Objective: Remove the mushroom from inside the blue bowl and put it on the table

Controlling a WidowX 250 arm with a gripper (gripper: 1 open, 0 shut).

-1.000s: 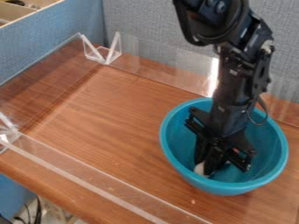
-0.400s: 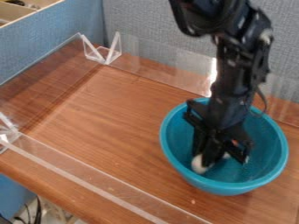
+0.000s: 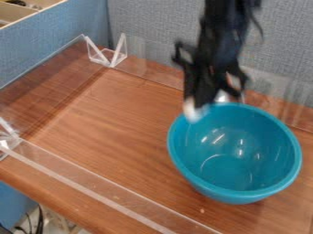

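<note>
Reaching across from behind the blue bowl, I am the big black arm, and I look all smeary, like I am zooming. The biggest thing near me is the table. It is reddish-brown wood and spreads out under the bowl and far off to the left of it in the view. Clear see-through walls run along the edges of the table, in front of the bowl and behind it too.

Next biggest is the bowl. It is round, deep, shiny and teal-blue, and it sits upright on the table. I can see right down to its bottom. The inside is all blue, with some shiny light spots, and no mushroom is lying in there.

My claw is up by the back left part of the bowl's rim. Its fingers are together, clamped on the mushroom.

The smallest thing is the mushroom. I see it as a blurry whitish bit at my fingertips, by that same part of the rim. It is too fuzzy to tell if it touches the rim, and I cannot make out its cap.
</note>
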